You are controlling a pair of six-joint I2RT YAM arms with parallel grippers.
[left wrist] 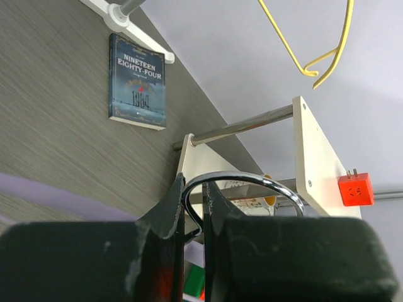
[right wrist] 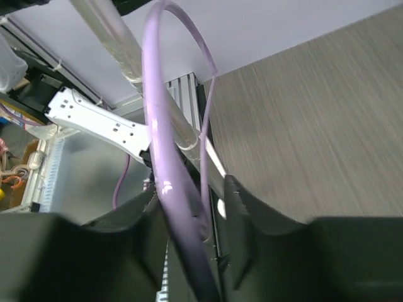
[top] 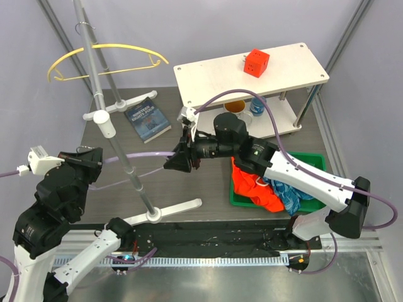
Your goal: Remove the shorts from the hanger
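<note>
The orange shorts (top: 252, 185) and the blue-teal shorts (top: 291, 196) lie heaped in a green bin (top: 315, 160) at the right, partly under my right arm. A bare purple hanger (top: 141, 155) spans between my two grippers above the table. My left gripper (top: 97, 160) is shut on its chrome hook (left wrist: 252, 179), whose wire is pinched between the fingers in the left wrist view (left wrist: 195, 185). My right gripper (top: 171, 165) is open, with the hanger's purple bar (right wrist: 167, 170) passing between its fingers (right wrist: 189, 189), a gap beside one finger.
A clothes rack pole (top: 119, 138) stands between the arms, with white feet (top: 176, 207) and a yellow hanger (top: 107, 53) on top. A blue book (top: 148, 118) lies behind it. A white two-level shelf (top: 283, 78) carries a red cube (top: 257, 63); a cup (top: 236, 107) sits below.
</note>
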